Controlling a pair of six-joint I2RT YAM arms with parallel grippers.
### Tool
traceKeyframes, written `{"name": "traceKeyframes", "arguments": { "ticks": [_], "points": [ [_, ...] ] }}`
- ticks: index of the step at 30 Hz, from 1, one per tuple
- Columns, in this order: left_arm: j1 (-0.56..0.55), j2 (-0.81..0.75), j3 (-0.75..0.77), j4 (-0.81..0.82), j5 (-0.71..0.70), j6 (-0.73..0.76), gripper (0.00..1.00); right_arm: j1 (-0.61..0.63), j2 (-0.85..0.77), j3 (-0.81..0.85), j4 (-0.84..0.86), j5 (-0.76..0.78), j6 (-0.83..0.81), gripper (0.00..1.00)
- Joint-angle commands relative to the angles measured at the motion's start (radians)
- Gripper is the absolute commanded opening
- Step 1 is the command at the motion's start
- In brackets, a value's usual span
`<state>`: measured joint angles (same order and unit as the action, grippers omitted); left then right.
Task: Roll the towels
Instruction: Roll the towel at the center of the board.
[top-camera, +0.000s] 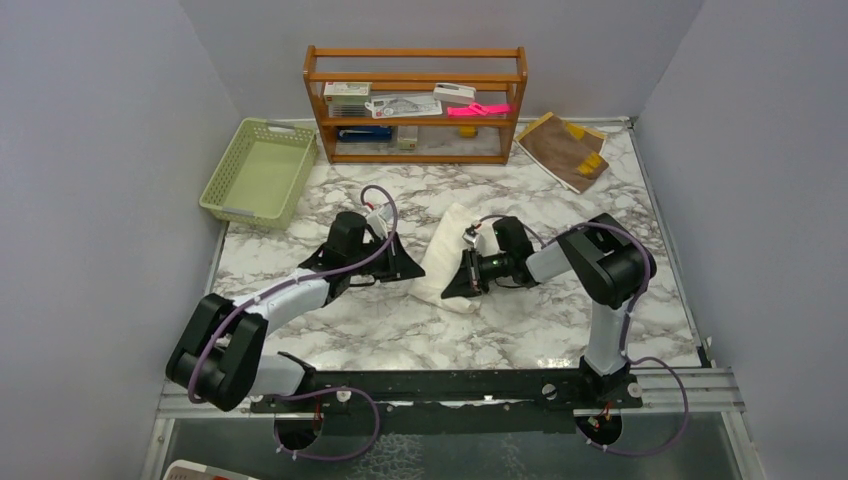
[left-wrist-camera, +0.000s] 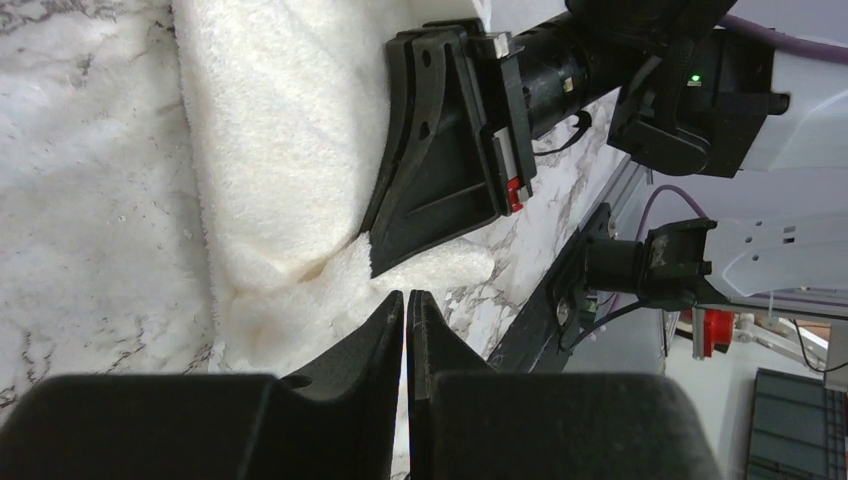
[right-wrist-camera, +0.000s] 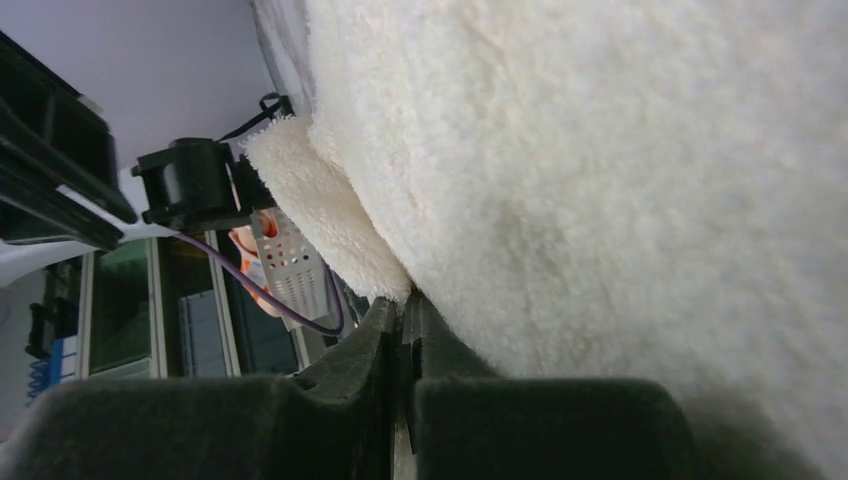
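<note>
White towel (top-camera: 447, 255): centre of the top view, on the tabletop (top-camera: 500, 332), a loose lumpy bundle between the two arms. The roll is not yet tight. Brown towel (top-camera: 563, 148): upper right of the top view, lying flat just beside the shelf (top-camera: 415, 100), well apart from both arms.

Left jaws: at the bundle's left edge. The left wrist view shows them all but together, with only a thin slit between them, tips over a fluffy loose corner at lower centre of frame. Cannot tell if cloth is nipped in the slit.

Right jaws: closed, the white towel's edge pinched between them, pressed side-on against the pile from the bundle's right.

Handling, judged: thick terry, light, limp and grippy. It has no stiffness, so a turn will likely spring loose unless pinned. Unlikely to slip and not fragile. Best hold looks to be the free corner or hem, pinched thin, with the other jaws pinning the body while rolling
</note>
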<state>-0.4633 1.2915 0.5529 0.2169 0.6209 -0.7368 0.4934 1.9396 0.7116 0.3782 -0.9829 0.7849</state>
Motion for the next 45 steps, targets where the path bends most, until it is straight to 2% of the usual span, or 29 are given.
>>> {"name": "traceKeyframes", "arguments": {
  "ticks": [1,7,17,22,25,26,29,30,31,35,40,42,45],
  "points": [
    [-0.027,0.074,-0.005,0.082,0.004,-0.025,0.09,-0.035,0.070,-0.072,0.262,-0.033,0.206,0.01],
    [-0.063,0.151,0.000,0.129,0.007,-0.032,0.07,-0.058,0.121,-0.108,0.408,-0.026,0.334,0.01],
    [-0.069,0.304,0.025,0.167,-0.076,0.036,0.05,-0.059,0.107,-0.120,0.399,-0.018,0.342,0.01],
    [-0.069,0.398,0.088,0.178,-0.149,0.052,0.03,-0.059,0.081,-0.117,0.323,-0.010,0.292,0.01],
    [-0.069,0.459,0.121,0.189,-0.178,0.050,0.02,-0.059,0.046,-0.089,0.165,0.020,0.177,0.01],
    [-0.069,0.472,0.126,0.193,-0.179,0.045,0.01,-0.059,0.028,-0.073,0.082,0.039,0.118,0.06],
    [-0.070,0.503,0.120,0.200,-0.181,0.040,0.00,-0.054,-0.072,-0.019,-0.160,0.136,-0.084,0.44],
    [-0.071,0.511,0.113,0.200,-0.180,0.042,0.00,-0.050,-0.112,-0.005,-0.227,0.179,-0.148,0.51],
    [-0.071,0.519,0.105,0.200,-0.179,0.046,0.00,-0.048,-0.156,0.011,-0.283,0.228,-0.202,0.54],
    [-0.070,0.547,0.082,0.201,-0.175,0.056,0.00,-0.032,-0.346,0.042,-0.409,0.429,-0.389,0.55],
    [-0.071,0.573,0.068,0.200,-0.163,0.055,0.00,0.051,-0.588,-0.010,-0.351,0.649,-0.607,0.55],
    [-0.071,0.575,0.065,0.200,-0.163,0.055,0.00,0.125,-0.625,-0.015,-0.336,0.719,-0.699,0.55],
    [-0.071,0.578,0.065,0.200,-0.163,0.055,0.00,0.203,-0.589,0.008,-0.391,0.777,-0.772,0.55]
  ]
}}
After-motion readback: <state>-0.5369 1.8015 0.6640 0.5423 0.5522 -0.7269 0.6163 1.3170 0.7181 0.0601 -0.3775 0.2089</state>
